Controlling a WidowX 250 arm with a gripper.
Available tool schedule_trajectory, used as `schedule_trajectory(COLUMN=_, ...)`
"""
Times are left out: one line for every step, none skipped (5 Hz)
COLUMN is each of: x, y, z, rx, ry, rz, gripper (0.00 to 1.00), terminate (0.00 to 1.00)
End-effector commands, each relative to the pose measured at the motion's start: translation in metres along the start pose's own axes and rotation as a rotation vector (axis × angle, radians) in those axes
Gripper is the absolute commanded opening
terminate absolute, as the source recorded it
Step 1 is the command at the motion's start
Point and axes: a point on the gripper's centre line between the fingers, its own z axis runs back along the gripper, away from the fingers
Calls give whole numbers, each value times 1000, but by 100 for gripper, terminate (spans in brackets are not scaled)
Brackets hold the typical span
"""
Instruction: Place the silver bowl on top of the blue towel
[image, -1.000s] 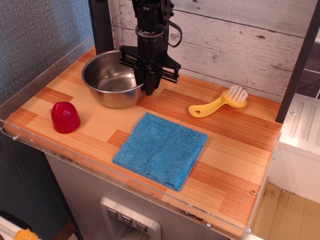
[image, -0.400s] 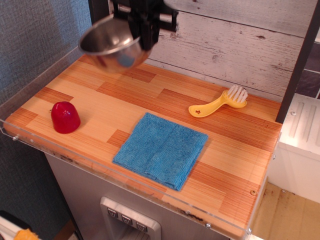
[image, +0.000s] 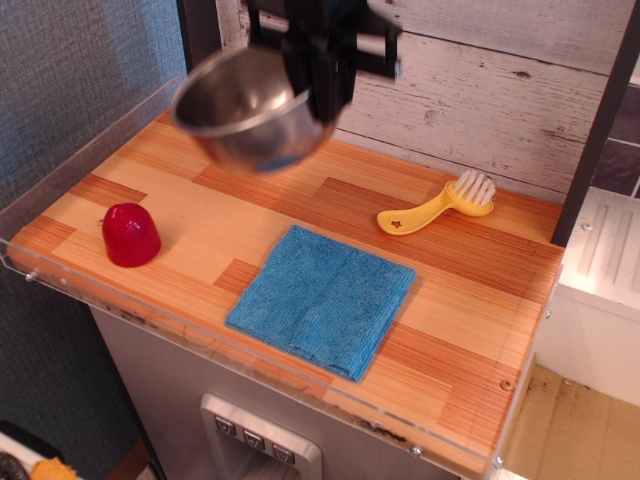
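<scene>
Whitewashed planks back a striped wooden counter (image: 200, 215) edged with a clear plastic lip. Largest on it, the blue towel (image: 322, 298) lies flat and square near the front middle, nothing resting on it. Above the far left of the counter, the silver bowl (image: 250, 108) hangs in the air, tilted and a little blurred, well apart from the towel. The gripper (image: 322, 92) comes down from the top edge and pinches the bowl's right rim between its dark fingers. A yellow brush (image: 436, 207) lies to the right by the wall, and a red object (image: 130, 234) sits near the left front.

By my judgement the carry is in hand: the bowl is lifted but not over the cloth. The next move calls for travel toward the near right until the bowl is centred above the towel, then a level descent, clear of the brush.
</scene>
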Motion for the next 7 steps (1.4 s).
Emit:
schedule_trajectory(x=-38, y=-22, z=-11, rx=21, ry=35, rz=-83, gripper=0, terminate=0)
schedule_trajectory(x=-51, y=-39, z=-27, rx=60, ry=53, rz=-196, gripper=0, terminate=0)
schedule_trajectory(x=-61, y=-59, z=-46, rx=73, ry=91, rz=-272, gripper=0, terminate=0)
schedule_trajectory(x=-64, y=-71, z=-59, rx=97, ry=115, rz=-318, gripper=0, terminate=0)
schedule_trajectory(x=-67, y=-71, z=-68, rx=95, ry=151, rz=-314, gripper=0, terminate=0)
schedule_trajectory(x=-68, y=-72, z=-73, rx=106, ry=189, rz=-334, gripper=100, terminate=0)
schedule_trajectory(x=-67, y=-72, z=-70, rx=105, ry=189, rz=-340, gripper=100, terminate=0)
